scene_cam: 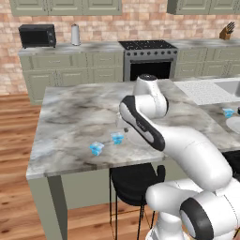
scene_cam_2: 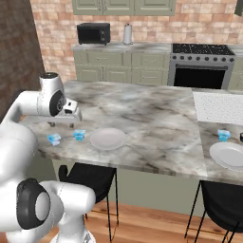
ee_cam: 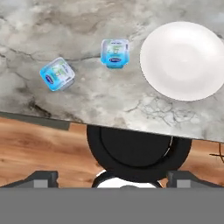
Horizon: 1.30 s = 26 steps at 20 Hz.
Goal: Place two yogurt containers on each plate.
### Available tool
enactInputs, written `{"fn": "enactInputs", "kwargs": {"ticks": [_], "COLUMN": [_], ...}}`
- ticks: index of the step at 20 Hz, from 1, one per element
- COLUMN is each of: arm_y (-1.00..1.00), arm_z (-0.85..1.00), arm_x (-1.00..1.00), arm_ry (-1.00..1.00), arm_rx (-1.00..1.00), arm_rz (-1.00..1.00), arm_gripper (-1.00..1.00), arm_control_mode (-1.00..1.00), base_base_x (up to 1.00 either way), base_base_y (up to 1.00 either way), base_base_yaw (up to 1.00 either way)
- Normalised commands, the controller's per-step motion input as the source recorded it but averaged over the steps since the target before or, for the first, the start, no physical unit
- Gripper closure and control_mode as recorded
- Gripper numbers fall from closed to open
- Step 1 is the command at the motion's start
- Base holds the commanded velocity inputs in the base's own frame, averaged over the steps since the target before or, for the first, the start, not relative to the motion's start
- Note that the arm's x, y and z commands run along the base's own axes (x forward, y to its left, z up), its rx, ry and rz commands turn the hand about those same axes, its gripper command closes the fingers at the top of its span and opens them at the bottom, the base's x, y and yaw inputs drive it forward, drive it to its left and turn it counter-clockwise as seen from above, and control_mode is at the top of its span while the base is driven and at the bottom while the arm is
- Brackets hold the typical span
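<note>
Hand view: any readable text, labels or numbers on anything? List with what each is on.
Nothing legible.
Yogurt tub nearest the plate: dark blue oval mark and green-white print on the lid, too blurred to read.
Yogurt tub further left: same sort of blue oval label, too blurred to read.
Plate: plain, no marking.
Marble counter: veining only, no text.
</note>
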Motion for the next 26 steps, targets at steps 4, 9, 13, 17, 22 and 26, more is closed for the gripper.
{"fn": "enactInputs", "kwargs": {"ticks": [4, 9, 13, 17, 22, 26], "arm_y": [0.15, 0.09, 0.03, 0.00, 0.05, 0.12], "arm_z": [-0.69, -0.66, -0.54, -0.30, -0.22, -0.25], "arm_x": [0.61, 0.49, 0.49, 0.39, 0.42, 0.39], "arm_ry": [0.13, 0.07, 0.03, 0.00, 0.00, 0.00], "arm_rx": [0.00, -0.01, -0.04, -0.01, 0.00, -0.01], "arm_rz": [0.00, 0.00, 0.00, 0.00, 0.00, 0.00], "arm_gripper": [-1.00, -1.00, -1.00, -1.00, -1.00, -1.00], "arm_control_mode": [-1.00, -1.00, -1.00, -1.00, -1.00, -1.00], "base_base_x": [0.00, 0.00, 0.00, 0.00, 0.00, 0.00], "base_base_y": [0.00, 0.00, 0.00, 0.00, 0.00, 0.00], "base_base_yaw": [0.00, 0.00, 0.00, 0.00, 0.00, 0.00]}}
